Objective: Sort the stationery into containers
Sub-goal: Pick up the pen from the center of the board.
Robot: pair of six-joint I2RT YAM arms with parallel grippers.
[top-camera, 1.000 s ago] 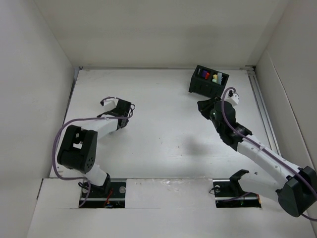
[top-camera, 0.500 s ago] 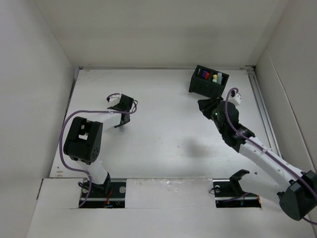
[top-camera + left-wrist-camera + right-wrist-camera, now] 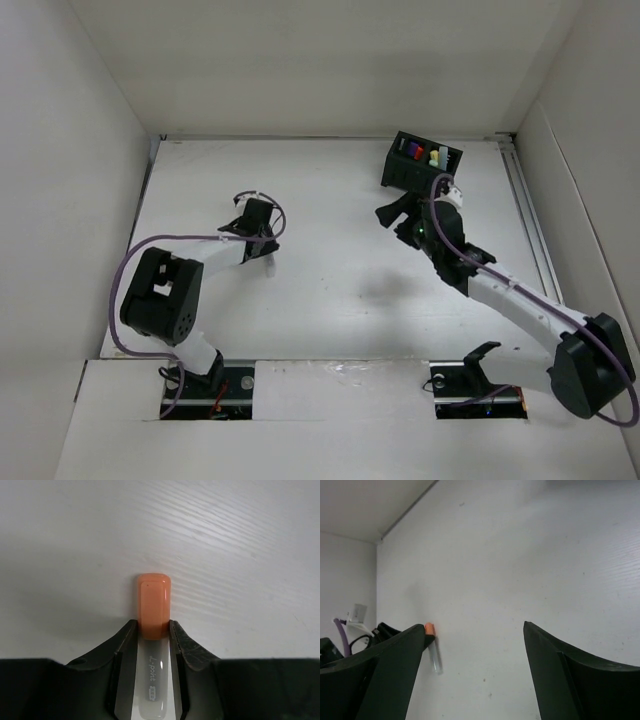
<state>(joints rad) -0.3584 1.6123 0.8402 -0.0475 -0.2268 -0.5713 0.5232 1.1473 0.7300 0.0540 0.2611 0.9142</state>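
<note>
Left gripper (image 3: 152, 625) pinching orange-capped highlighter (image 3: 153, 596) at cap-barrel joint; likely light, stiff, slick plastic; mid-barrel grip safer.

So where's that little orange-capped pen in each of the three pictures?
Top external: left of centre, the orange-capped pen is only a pale sliver at the tip of the left hand; its cap is too small to make out.
Left wrist: bottom centre, pinched between the fingers, cap poking out.
Right wrist: lower left, small, orange tip uppermost.
Shared landmark: the left hand, right at the pen in every view.
</note>
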